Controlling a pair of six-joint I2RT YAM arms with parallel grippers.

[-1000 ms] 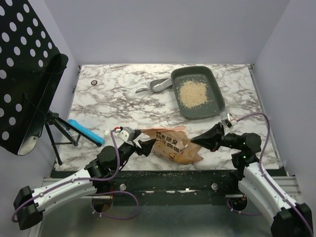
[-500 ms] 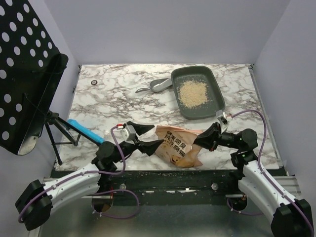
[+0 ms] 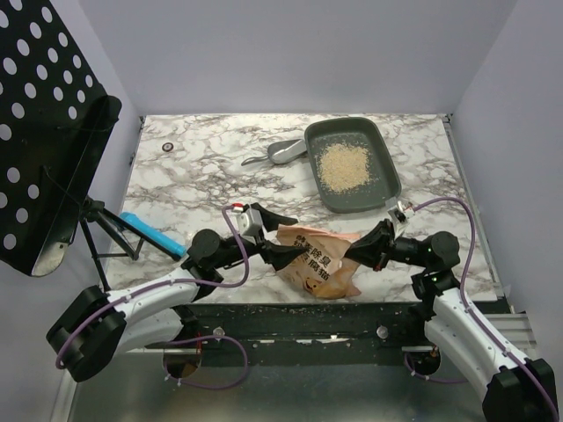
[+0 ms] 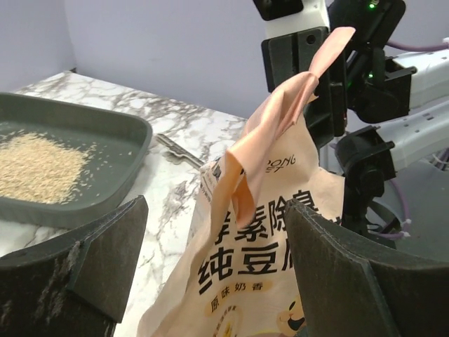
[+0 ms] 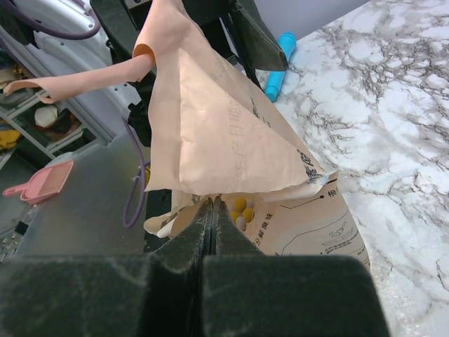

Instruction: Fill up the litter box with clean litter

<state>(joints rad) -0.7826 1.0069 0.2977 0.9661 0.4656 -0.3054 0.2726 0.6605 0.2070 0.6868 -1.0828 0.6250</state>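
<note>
Grey walls stand round the marble table (image 3: 202, 176) where you are working. At the far right sits the litter box (image 3: 388, 163). It has a small heap of clean litter (image 3: 343, 167) in its middle, and much of the floor around it is bare. That heap looks the same as it did a second ago, so no new litter has gone in.

What has changed is down at the near edge. Your left gripper (image 3: 288, 237) was low by the left end of the bag (image 3: 321, 264). Now it has swung up and across, and it points at the bag's top. Its fingers are wide apart and touch nothing. The bag is still about where it was, and its top flap is folded over.

Your right gripper (image 3: 350, 256) has not let go. Its fingers are pressed together on the thin top edge of the bag.

So I think you are getting ready to take hold with the left side too. One pinch alone lets the bag droop, and you need it steady before you can tip more litter into the box.
</note>
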